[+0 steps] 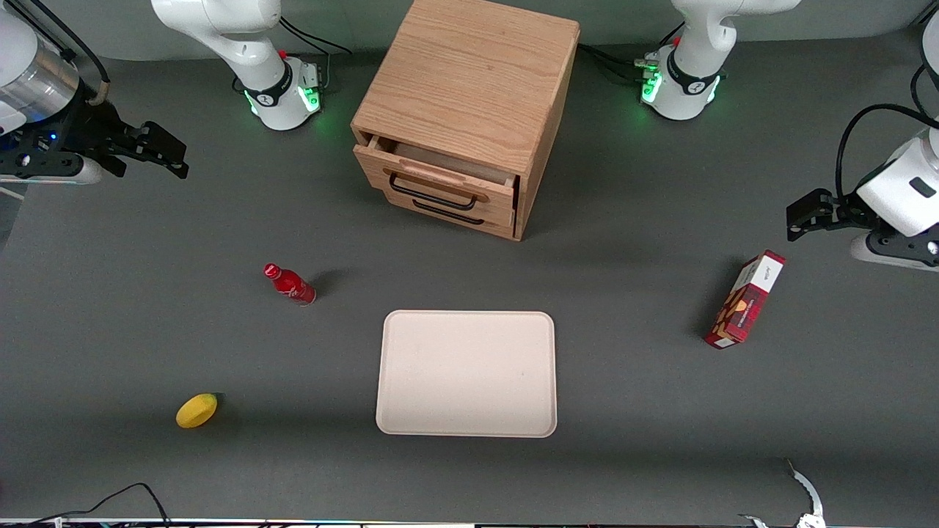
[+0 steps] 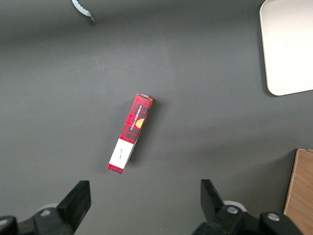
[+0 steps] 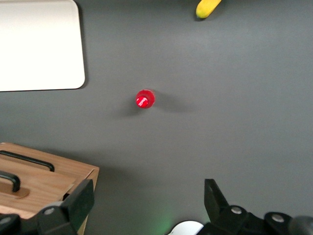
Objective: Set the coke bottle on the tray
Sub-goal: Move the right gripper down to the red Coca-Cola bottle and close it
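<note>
The coke bottle (image 1: 290,284), small, glossy red with a red cap, stands upright on the grey table. It is apart from the tray, toward the working arm's end. In the right wrist view I see its cap from above (image 3: 145,99). The tray (image 1: 466,374) is pale beige, flat and bare, and lies in front of the wooden cabinet; it also shows in the right wrist view (image 3: 39,44). My right gripper (image 1: 176,158) hangs open and empty above the table, farther from the front camera than the bottle, well apart from it. Its fingers stand wide apart (image 3: 146,196).
A wooden drawer cabinet (image 1: 469,110) stands at the table's middle, its top drawer slightly open. A yellow lemon (image 1: 196,410) lies nearer the front camera than the bottle. A red-and-white carton (image 1: 744,298) lies toward the parked arm's end.
</note>
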